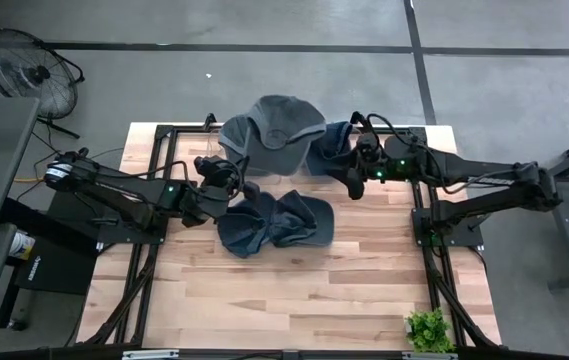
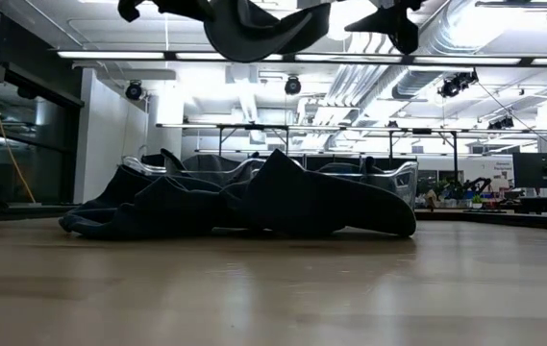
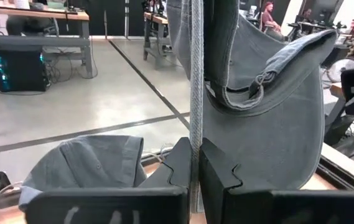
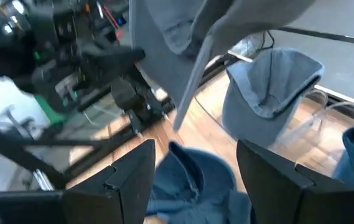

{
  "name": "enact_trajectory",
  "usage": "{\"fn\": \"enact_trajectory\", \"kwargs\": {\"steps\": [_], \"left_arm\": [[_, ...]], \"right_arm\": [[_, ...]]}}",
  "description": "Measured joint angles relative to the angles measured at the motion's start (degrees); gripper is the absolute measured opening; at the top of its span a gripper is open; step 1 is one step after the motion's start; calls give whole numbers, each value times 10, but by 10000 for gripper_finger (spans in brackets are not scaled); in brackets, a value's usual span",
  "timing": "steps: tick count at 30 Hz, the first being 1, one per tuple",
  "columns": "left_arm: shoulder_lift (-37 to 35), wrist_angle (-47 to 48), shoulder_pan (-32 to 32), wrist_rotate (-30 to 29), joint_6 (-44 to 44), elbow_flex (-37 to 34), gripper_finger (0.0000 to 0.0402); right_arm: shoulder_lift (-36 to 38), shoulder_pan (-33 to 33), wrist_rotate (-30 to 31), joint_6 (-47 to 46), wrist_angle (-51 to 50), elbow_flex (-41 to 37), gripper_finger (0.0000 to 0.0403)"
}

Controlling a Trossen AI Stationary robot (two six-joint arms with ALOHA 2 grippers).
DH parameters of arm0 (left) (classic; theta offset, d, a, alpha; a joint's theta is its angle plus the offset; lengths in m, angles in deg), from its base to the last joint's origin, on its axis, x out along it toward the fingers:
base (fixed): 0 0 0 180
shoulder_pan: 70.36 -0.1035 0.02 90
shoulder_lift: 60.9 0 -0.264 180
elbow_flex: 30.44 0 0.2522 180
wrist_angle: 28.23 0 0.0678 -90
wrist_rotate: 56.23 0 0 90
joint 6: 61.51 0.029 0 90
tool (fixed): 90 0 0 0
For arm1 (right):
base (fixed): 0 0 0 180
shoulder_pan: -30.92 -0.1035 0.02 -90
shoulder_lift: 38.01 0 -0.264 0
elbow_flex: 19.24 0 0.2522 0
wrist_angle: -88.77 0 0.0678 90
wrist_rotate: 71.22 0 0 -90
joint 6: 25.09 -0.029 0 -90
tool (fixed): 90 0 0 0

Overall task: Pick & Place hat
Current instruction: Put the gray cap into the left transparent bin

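A grey hat (image 1: 272, 130) hangs high over the table's far middle, at the top of the low view (image 2: 254, 29), with my left gripper (image 1: 230, 182) shut on it. In the left wrist view its crown and strap (image 3: 270, 93) show beyond the fingers. Below it, dark blue hats (image 1: 274, 222) lie in a heap on the wood (image 2: 244, 207). Another grey hat (image 4: 270, 93) sits by a wire rack, and a blue one (image 1: 329, 150) lies at the far right. My right gripper (image 4: 192, 180) stands open above the blue heap, holding nothing (image 1: 356, 186). My left gripper pinches the grey hat's brim (image 3: 195, 134) between its two fingers; the brim shows edge-on, standing upright in the gap. The fingers come nearly level from the table's left side. The hat is lifted clear of the table and of the other hats.
Black frame rails (image 1: 426, 230) run along both table sides. A small green plant (image 1: 428, 330) stands at the near right corner. A wire rack (image 2: 388, 173) stands behind the heap. Bare wood (image 1: 294, 300) lies toward the near edge. A fan (image 1: 29, 68) stands on the floor.
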Motion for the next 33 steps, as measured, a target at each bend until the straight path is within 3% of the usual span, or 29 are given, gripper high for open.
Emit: {"fn": "enact_trajectory", "kwargs": {"steps": [5, 13, 18, 29, 33], "left_arm": [[0, 3, 0, 2, 0, 0, 5], [0, 3, 0, 32, 15, 0, 5], [0, 2, 0, 50, 30, 0, 5], [0, 2, 0, 100, 46, 0, 5], [0, 2, 0, 115, 46, 0, 5]], "right_arm": [[-1, 50, -45, -19, 27, 0, 221], [-1, 161, -176, -62, 60, 0, 220], [0, 231, -288, -89, 89, 0, 220], [-19, 343, -441, 6, 115, 1, 220], [-55, 361, -501, 50, 109, 40, 220]]}}
